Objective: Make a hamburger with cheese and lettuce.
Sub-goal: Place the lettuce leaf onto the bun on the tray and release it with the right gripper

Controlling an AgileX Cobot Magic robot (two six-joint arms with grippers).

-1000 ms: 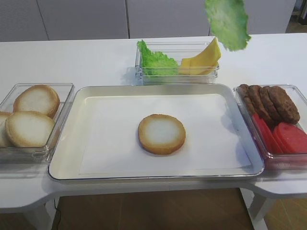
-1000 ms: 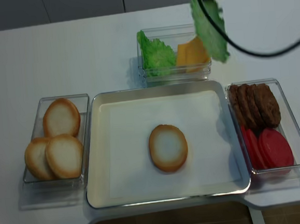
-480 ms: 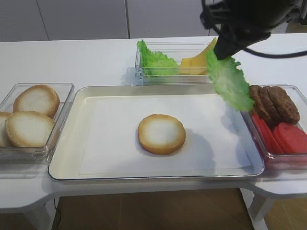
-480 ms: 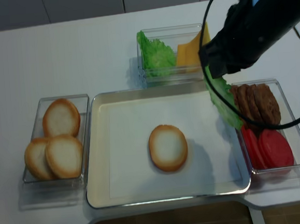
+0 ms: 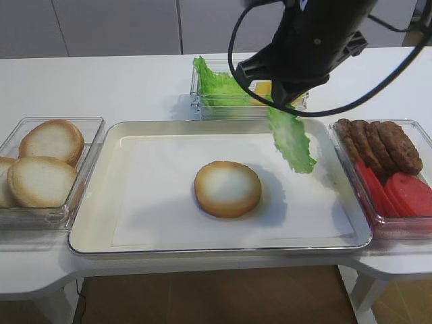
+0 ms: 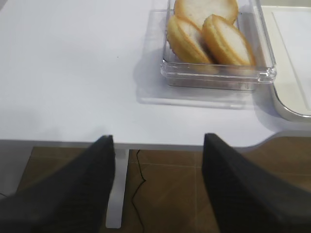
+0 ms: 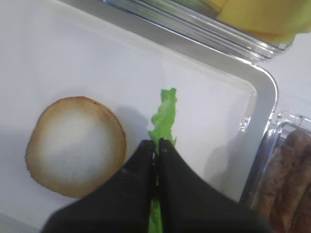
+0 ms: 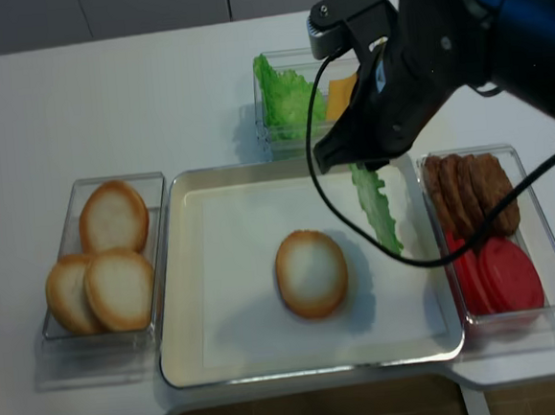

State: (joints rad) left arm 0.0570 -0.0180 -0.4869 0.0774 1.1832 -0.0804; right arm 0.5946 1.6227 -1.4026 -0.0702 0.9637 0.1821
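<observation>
Lettuce (image 8: pixel 378 208) dangling above tray (image 8: pixel 182 273), right of bun (image 8: pixel 311 273)

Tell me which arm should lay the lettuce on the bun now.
Right. Its fingers are shut on the lettuce, hanging just right of the bun on the tray. The left gripper is open, off by the bun box.

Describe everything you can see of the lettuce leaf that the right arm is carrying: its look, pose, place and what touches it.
The lettuce leaf is bright green with a paler face and ruffled edges. It looks thin and limp. It hangs downward, pinched at its top between the shut fingers of the right gripper, so the wrist view shows it edge-on. It dangles over the right part of the tray, right of the bun half, without touching it. Whether its tip touches the tray's paper liner cannot be told.
</observation>
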